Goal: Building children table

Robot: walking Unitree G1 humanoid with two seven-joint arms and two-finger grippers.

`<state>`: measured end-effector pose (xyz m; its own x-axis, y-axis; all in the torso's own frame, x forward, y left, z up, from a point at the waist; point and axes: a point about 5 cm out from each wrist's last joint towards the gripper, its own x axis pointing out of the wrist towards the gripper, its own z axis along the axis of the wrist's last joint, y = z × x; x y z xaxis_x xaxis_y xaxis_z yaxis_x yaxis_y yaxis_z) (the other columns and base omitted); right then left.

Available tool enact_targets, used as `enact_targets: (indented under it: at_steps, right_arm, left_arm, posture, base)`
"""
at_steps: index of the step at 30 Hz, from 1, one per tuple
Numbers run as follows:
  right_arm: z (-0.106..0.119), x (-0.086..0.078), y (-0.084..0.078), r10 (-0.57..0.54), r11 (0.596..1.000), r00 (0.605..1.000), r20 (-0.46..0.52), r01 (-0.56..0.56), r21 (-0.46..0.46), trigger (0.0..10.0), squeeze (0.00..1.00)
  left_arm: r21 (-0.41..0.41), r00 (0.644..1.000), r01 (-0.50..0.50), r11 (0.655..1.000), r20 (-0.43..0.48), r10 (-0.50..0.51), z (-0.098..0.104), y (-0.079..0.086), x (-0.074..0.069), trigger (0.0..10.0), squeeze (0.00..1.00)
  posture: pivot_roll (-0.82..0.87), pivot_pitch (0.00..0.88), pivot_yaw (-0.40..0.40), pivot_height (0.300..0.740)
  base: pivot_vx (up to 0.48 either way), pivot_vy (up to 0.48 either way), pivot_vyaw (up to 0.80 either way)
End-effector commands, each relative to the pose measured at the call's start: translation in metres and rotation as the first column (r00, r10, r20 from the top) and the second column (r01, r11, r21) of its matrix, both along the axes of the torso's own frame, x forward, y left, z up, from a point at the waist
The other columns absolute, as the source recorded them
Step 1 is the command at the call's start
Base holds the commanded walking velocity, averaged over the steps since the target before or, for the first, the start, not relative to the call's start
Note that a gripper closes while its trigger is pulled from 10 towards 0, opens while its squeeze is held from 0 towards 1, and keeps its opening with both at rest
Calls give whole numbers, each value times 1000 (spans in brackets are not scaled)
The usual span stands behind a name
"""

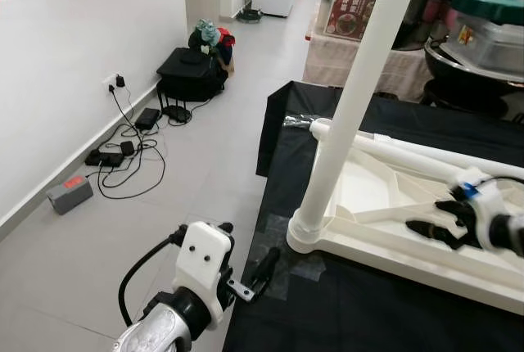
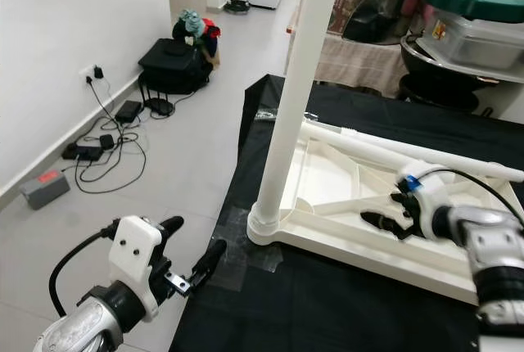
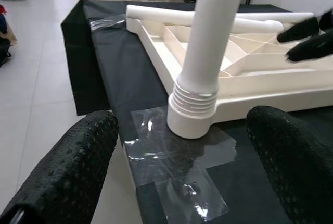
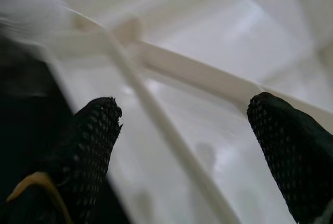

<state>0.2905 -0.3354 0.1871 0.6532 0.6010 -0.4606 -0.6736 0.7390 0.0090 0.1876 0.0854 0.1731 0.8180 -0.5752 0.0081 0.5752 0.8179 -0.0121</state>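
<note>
A white plastic tabletop [image 1: 385, 252] lies upside down on a black cloth [image 1: 327, 311]. One white leg [image 1: 352, 98] stands upright, screwed into the tabletop's near left corner. A second leg [image 1: 409, 154] lies along its far edge. My left gripper [image 2: 190, 241] hovers open at the cloth's left edge, facing the upright leg's threaded base [image 3: 192, 114], apart from it. My right gripper [image 2: 381, 217] is open low over the ribs [image 4: 171, 130] inside the tabletop, with nothing between its fingers [image 4: 93, 140].
Clear tape [image 3: 177, 166] holds the cloth down near the leg's base. On the tiled floor to the left lie cables and adapters [image 1: 123, 151], a grey box [image 1: 70, 194] and a black bag [image 1: 192, 74]. Pots and containers [image 1: 483, 33] stand at the back right.
</note>
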Motion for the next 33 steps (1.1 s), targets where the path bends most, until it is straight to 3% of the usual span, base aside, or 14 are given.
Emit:
enact_targets:
  at_steps: [1, 5, 8, 9, 10, 15, 25, 33]
  right_arm:
    - [14, -2, 2, 67, 994, 997, 41, -70, 82, 10000, 1000]
    - [22, -1, 7, 107, 969, 991, 82, -123, 214, 10000, 1000]
    - [23, 0, 7, 114, 964, 989, 89, -132, 231, 10000, 1000]
    - [25, 2, 13, 126, 949, 985, 120, -155, 276, 10000, 820]
    - [27, 2, 19, 152, 928, 978, 145, -192, 319, 10000, 0]
    - [32, 5, 41, 214, 874, 954, 210, -283, 395, 10000, 0]
    - [43, 14, 72, 260, 837, 926, 275, -358, 414, 10000, 0]
    - [48, 15, 85, 286, 818, 911, 298, -394, 419, 10000, 0]
  left_arm:
    - [4, 1000, 16, 1000, -16, -16, -4, -1, -2, 10000, 0]
    - [6, 1000, 23, 1000, -15, -23, -4, -3, -2, 10000, 0]
    - [6, 1000, 25, 1000, -15, -24, -4, -3, -3, 10000, 0]
    - [7, 1000, 26, 1000, -16, -26, -4, -4, -3, 10000, 0]
    - [8, 999, 29, 1000, -16, -29, -4, -4, -3, 10000, 0]
    - [10, 999, 31, 999, -8, -31, -2, -5, -3, 10000, 0]
    - [0, 998, 43, 999, 37, -43, 7, -8, -2, 10000, 0]
    - [6, 998, 46, 999, 43, -46, 8, -8, -3, 10000, 0]
  posture:
    - [49, 82, -97, 740]
    - [51, 86, -100, 740]
    - [51, 86, -100, 740]
    - [56, 93, -99, 740]
    - [56, 94, -98, 740]
    - [61, 98, -94, 740]
    - [66, 101, -95, 740]
    - [69, 103, -97, 740]
  base:
    - [0, 0, 0]
    - [0, 0, 0]
    - [0, 0, 0]
    - [0, 0, 0]
    - [0, 0, 0]
    - [0, 0, 0]
    - [0, 0, 0]
    - [0, 0, 0]
